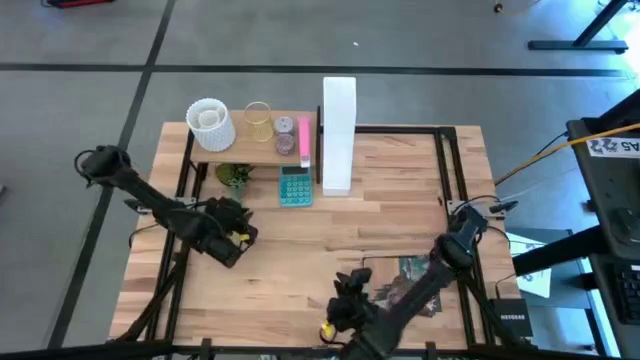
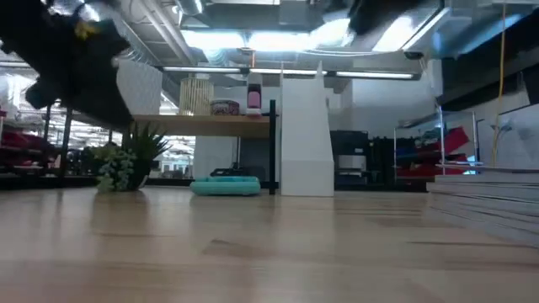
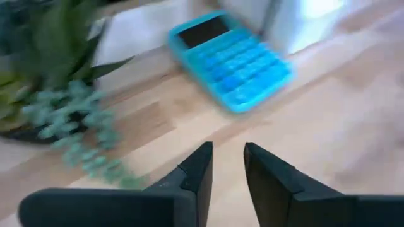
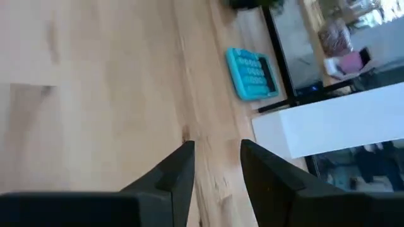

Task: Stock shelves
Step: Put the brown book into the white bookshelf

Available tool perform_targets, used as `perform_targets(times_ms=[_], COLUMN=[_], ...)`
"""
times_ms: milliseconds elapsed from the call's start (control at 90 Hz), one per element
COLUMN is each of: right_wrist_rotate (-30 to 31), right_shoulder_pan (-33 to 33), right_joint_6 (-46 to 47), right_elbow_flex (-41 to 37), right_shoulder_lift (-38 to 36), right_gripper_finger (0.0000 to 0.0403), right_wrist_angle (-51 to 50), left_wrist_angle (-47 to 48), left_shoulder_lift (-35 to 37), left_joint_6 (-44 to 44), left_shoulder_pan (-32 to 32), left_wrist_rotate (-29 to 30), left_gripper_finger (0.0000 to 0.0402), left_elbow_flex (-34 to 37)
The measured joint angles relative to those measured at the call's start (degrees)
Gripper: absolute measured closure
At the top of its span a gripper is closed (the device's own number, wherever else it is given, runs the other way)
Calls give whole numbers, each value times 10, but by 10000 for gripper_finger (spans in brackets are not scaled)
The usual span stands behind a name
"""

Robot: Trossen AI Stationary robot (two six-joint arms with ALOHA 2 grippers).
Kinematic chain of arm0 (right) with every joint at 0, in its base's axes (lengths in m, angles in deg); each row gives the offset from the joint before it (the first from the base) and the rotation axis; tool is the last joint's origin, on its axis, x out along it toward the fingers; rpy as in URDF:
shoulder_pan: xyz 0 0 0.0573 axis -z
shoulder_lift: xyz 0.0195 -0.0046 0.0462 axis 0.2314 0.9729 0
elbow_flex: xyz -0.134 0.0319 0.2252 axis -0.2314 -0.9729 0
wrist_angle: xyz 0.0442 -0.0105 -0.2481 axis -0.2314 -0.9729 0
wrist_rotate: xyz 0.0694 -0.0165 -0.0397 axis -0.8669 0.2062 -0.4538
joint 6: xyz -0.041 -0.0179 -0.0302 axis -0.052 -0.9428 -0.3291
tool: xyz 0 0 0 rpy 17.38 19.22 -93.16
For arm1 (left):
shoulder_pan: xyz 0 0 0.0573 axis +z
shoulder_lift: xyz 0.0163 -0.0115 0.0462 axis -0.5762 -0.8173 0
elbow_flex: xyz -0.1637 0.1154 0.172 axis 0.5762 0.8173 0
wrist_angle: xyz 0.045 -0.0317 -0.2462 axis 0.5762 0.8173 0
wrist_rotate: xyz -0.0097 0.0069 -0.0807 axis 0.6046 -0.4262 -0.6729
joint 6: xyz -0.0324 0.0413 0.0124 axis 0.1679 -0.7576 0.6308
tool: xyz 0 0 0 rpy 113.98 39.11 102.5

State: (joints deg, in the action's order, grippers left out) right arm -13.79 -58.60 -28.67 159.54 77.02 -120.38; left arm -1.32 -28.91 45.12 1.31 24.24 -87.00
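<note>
The small raised wooden shelf [image 1: 255, 147] stands at the far side of the table [image 1: 400, 215], well ahead of both pincers; just beside its end rises the tall white file box [image 1: 338, 130], upright, its foot on the tabletop; on the shelf's plank sit a white ribbed cup [image 1: 211, 122], a clear glass [image 1: 259, 120], a small round pink-lidded tin [image 1: 285, 127] and a pink bottle [image 1: 304, 140] at the end nearest the box; under the shelf, a small potted plant [image 1: 235, 176] rests on the table, and a teal calculator [image 1: 295, 186] lies flat between the plant and the box's foot.

The left gripper [image 3: 227, 173] hovers above the table short of the shelf, its fingers apart by a narrow gap with nothing between them; the calculator lies ahead of it and the plant ahead and to one side, both near; the right gripper [image 4: 216, 165] hangs over bare wood at the near edge, fingers likewise a little apart and empty, the calculator and file box well ahead of it; a printed magazine [image 1: 405, 272] lies just beside the right arm.
</note>
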Motion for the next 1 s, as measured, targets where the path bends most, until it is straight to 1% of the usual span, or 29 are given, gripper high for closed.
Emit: perform_targets(times_ms=[78, 211, 333, 456, 522, 589, 678, 722, 778, 867, 1000], right_wrist_rotate=[-15, -55, -99, -146, -161, -162, -172, -191, -229, -280, -301], right_shoulder_pan=[-16, -41, -58, -67, -66, -64, -57, -53, -50, -49, -56], right_joint_6=[-11, -26, -41, -73, -95, -95, -103, -109, -110, -110, -111], right_elbow_flex=[0, 0, 0, 0, 0, 0, 0, 1, 5, 5, -16], right_shoulder_lift=[-23, -62, -77, -81, -81, -80, -80, -80, -80, -81, -73], right_gripper_finger=[290, 290, 290, 290, 290, 290, 290, 290, 290, 290, 290], right_wrist_angle=[0, 0, 0, 1, 12, 46, 87, 94, 95, 95, 122], left_wrist_angle=[-74, -199, -298, -358, -377, -388, -404, -412, -423, -430, -437], left_shoulder_lift=[2, -2, -15, -37, -54, -73, -102, -116, -132, -153, -178], left_joint_6=[-51, -148, -216, -262, -265, -258, -232, -216, -200, -191, -187], left_shoulder_pan=[-21, -58, -94, -124, -133, -139, -143, -144, -145, -145, -145], left_wrist_rotate=[9, 6, 5, 4, 5, 6, 6, 5, 3, -8, -14], left_gripper_finger=[301, 281, 277, 276, 276, 276, 276, 276, 276, 276, 276], left_elbow_flex=[0, 0, 0, 0, 0, 0, 0, 0, 0, 0, 0])
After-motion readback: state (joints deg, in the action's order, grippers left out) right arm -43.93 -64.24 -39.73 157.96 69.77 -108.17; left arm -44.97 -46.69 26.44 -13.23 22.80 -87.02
